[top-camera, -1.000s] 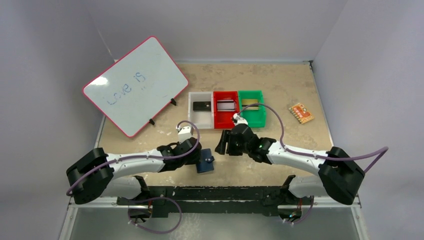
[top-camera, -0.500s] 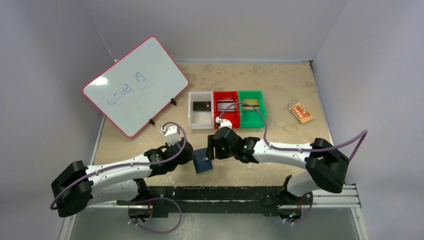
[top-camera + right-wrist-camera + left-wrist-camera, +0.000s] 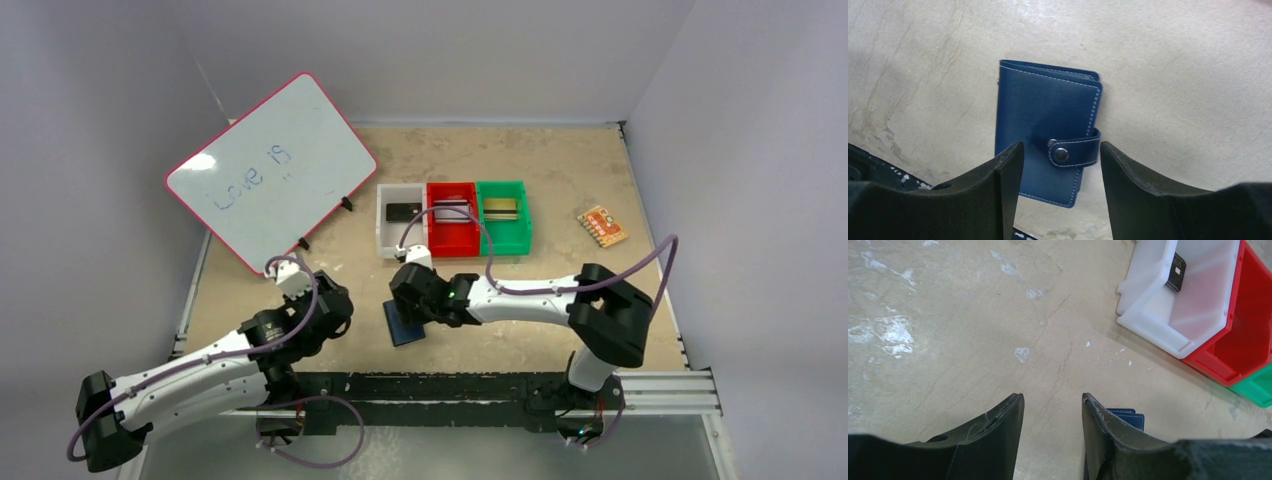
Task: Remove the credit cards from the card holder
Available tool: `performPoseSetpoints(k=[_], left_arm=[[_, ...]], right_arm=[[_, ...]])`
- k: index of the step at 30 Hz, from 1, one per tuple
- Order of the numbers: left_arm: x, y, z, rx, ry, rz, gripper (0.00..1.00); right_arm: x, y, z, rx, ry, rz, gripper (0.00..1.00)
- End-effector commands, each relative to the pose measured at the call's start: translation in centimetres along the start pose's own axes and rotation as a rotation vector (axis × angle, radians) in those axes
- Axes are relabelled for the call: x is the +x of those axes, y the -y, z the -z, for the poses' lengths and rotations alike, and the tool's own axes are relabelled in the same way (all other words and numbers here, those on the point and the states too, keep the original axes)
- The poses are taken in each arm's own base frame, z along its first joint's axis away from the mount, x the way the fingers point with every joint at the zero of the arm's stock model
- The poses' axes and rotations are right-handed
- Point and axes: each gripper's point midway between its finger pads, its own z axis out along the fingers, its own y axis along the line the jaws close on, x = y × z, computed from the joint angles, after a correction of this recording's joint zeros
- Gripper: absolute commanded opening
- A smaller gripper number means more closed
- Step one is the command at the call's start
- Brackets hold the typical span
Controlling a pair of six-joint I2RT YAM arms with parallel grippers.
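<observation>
Navy and stitched in white, the card holder (image 3: 1048, 115) lies flat on the table (image 3: 570, 170) near the front edge. Its tab lies unsnapped over the cover, with the bare stud showing beside the snap button (image 3: 1061, 154). The right gripper (image 3: 1062, 149) hangs directly above it with fingers spread and nothing between them, straddling the tab, probably lined up to pinch or pin it. The left gripper (image 3: 1053, 399) sits off to the left over the tabletop, fingers parted and empty, apparently leaving the right arm room. Behind, the white bin (image 3: 385, 238) holds a dark card (image 3: 1175, 271), which suggests removed cards go there.
</observation>
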Motion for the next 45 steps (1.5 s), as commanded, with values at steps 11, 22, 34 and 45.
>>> performPoseSetpoints(k=[11, 22, 34, 45], left_arm=[[0.1, -0.9, -0.6, -0.052, 0.029, -0.031, 0.46], [0.3, -0.3, -0.6, -0.031, 0.017, -0.033, 0.46], [0.7, 0.7, -0.7, -0.012, -0.006, -0.042, 0.46], [1.1, 1.4, -0.9, 0.001, -0.021, -0.041, 0.46]], right_arm=[[0.2, 2.5, -0.5, 0.298, -0.016, 0.074, 0.42], [0.7, 3.2, 0.6, 0.312, -0.007, -0.006, 0.22], [0.5, 5.2, 1.9, 0.399, 0.030, -0.078, 0.21], [0.8, 6.8, 3.2, 0.469, 0.039, -0.118, 0.24]])
